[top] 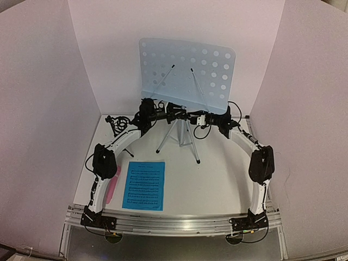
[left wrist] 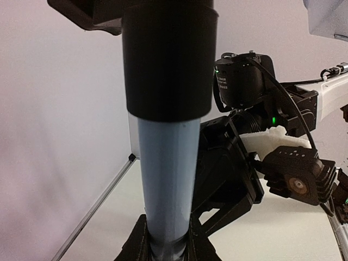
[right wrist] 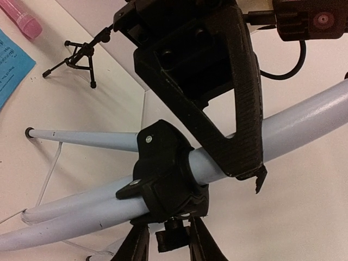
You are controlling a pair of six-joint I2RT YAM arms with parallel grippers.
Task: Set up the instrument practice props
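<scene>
Top external view: music stand [top: 186,70] stands upright at the surface's [top: 217,179] far edge, middle; left gripper [left wrist: 166,239] clenches its vertical pole [left wrist: 166,179], right gripper's fingers are at the black knob on its collar.

Lab booth: white panels [top: 43,109], railed table [top: 217,182].

White table top [top: 217,185], white panel walls [top: 109,32] on three sides, aluminium rail [top: 174,221] along the table's near edge.

Top camera looks down from behind the bases [top: 98,218]. Both wrist cameras share the stand, close, at their fingers [right wrist: 239,81].
</scene>
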